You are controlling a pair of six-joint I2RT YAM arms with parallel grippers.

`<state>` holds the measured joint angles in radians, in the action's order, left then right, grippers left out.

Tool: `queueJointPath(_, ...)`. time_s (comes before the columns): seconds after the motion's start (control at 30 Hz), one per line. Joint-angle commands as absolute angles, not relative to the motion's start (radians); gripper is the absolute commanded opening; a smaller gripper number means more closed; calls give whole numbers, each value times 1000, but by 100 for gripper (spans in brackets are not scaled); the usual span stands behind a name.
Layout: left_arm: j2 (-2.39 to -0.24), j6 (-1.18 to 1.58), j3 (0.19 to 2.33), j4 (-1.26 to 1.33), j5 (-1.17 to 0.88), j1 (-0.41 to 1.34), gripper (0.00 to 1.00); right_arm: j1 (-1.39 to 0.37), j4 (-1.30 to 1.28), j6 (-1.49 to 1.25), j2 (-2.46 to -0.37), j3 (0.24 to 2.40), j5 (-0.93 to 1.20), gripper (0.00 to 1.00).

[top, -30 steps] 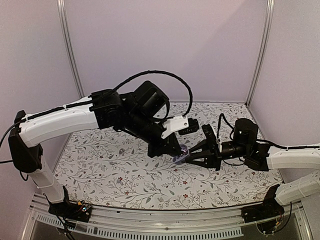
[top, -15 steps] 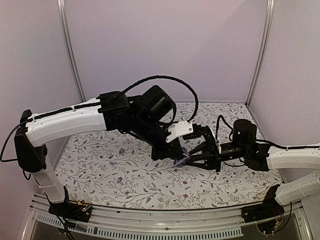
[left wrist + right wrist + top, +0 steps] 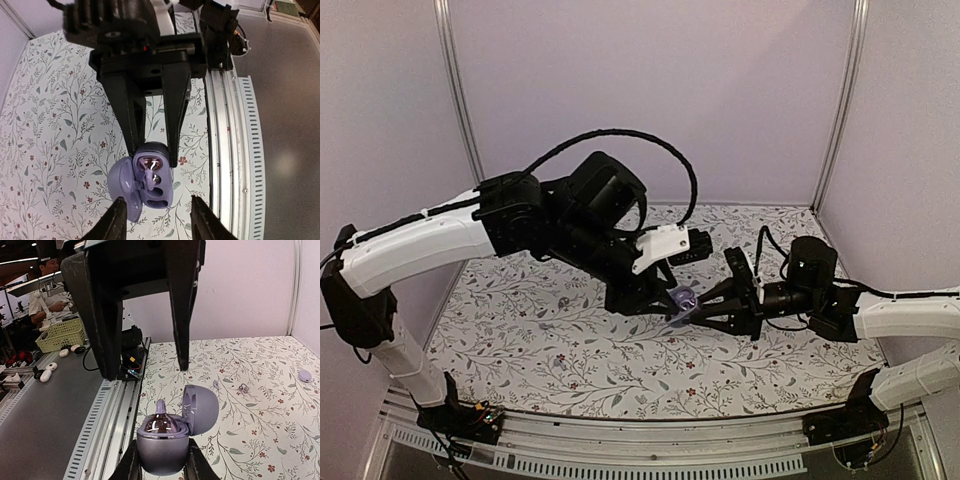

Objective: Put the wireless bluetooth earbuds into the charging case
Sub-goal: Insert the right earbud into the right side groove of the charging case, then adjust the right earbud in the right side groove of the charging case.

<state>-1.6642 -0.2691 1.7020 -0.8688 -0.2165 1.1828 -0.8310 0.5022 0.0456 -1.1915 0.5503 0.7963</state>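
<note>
Now, working from the left: the left gripper (image 3: 157,198) hangs just above the charging case (image 3: 165,452). Its fingers are spread apart with nothing between them. The fingertips (image 3: 182,362) stand clear of the case and touch neither half.

Directly below the left gripper the case is open. Its lid (image 3: 200,407) is swung back and leans off to one side of the base. One earbud (image 3: 160,424) sits in the base, and part of it stands proud of the rim.

The right gripper (image 3: 162,441) is clamped on the base, one finger on each flank. It holds the case off the floral cloth (image 3: 250,435) with the opening turned up toward the left gripper.

The second earbud (image 3: 304,375) lies loose on the cloth, well beyond the right gripper's fingertips and well apart from the case. Two smaller specks on the cloth between the case and this earbud are too small to tell.
</note>
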Motion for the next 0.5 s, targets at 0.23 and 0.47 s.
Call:
queueJointPath(0.23, -1300, -214, 1380, -467, -180, 1151, 53, -839, 573, 29, -1176, 574, 801, 0)
queueJointPath(0.47, -1300, -270, 1320, -415, -309, 1157, 25, -839, 575, 12, -1197, 597, 820, 0)
